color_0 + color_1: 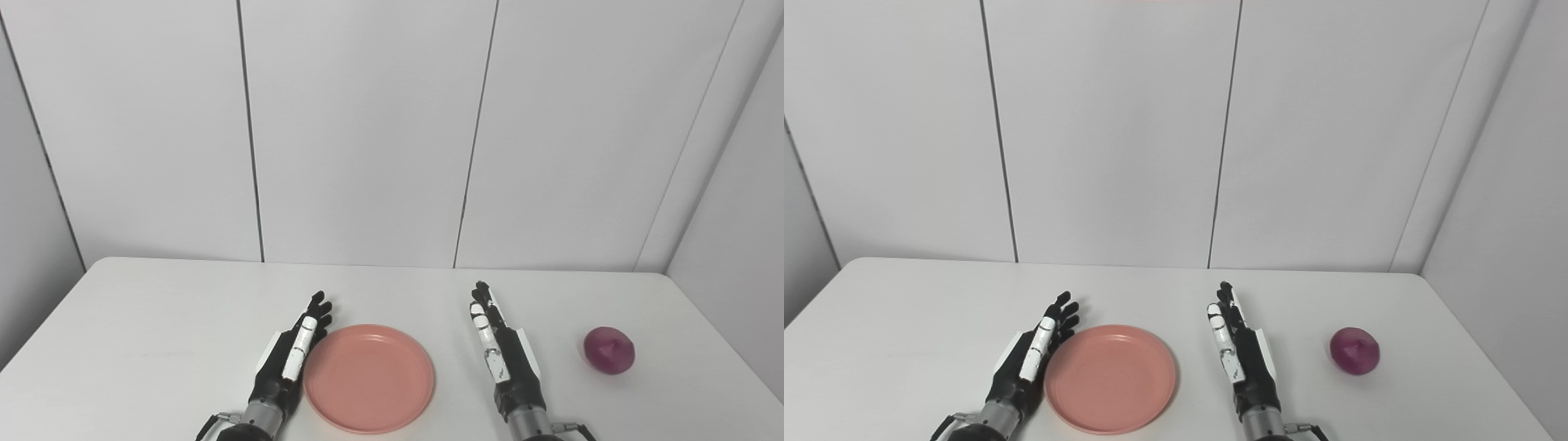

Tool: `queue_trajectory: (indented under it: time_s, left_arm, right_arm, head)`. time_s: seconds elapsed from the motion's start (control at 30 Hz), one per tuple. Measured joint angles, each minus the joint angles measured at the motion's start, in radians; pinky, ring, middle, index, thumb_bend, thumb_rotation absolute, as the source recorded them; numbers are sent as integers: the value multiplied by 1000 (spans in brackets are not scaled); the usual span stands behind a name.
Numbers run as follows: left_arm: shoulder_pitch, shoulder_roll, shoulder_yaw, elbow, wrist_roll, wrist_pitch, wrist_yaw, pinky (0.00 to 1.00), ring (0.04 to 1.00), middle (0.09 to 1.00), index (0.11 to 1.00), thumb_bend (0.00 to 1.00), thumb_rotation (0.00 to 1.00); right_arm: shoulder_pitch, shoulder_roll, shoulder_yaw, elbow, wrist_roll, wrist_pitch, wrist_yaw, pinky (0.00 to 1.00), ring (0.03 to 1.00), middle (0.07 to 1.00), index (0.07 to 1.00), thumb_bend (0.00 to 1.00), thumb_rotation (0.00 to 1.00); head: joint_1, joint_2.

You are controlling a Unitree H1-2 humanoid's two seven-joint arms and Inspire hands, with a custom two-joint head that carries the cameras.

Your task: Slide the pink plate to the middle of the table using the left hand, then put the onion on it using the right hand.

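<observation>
Left hand (288, 361): fingers straight, holding nothing, edge just beside the plate's left rim.
Plate (369, 378): between both hands, mid-table; slide looks done.
Right hand (505, 355): fingers straight, empty.
Onion (608, 350): well right of those fingers, not yet picked.

No readable text — no labels, no signs

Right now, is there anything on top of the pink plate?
No. The pink plate is bare. The onion sits on the table off to the right, and the open left hand is beside the plate's left rim. Underneath the plate is hidden.
</observation>
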Motion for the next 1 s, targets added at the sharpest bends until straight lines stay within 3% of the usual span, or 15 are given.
queue_trajectory:
  time_s: [0.37,0.4,0.83,1.0]
  left_arm:
    - [0,-2,0,-1,-1,3,-8,992,971,974,979,676,1000]
    - [0,-2,0,-1,-1,3,-8,990,970,974,979,676,1000]
    - [0,0,3,-8,-1,13,-10,983,974,970,973,677,1000]
    - [0,2,2,-12,0,18,-11,973,971,969,974,670,1000]
  right_arm:
    - [-3,1,8,3,-16,0,-4,1000,974,986,990,612,980]
    - [-3,1,7,3,-15,0,-4,1000,972,985,988,611,977]
    - [-12,0,3,-34,-15,11,-6,1000,963,971,984,614,999]
    - [-30,-11,-7,-59,-40,27,-13,1000,951,962,977,616,984]
  head:
    - [-15,11]
    - [-15,30]
    - [-17,86]
    - [-18,89]
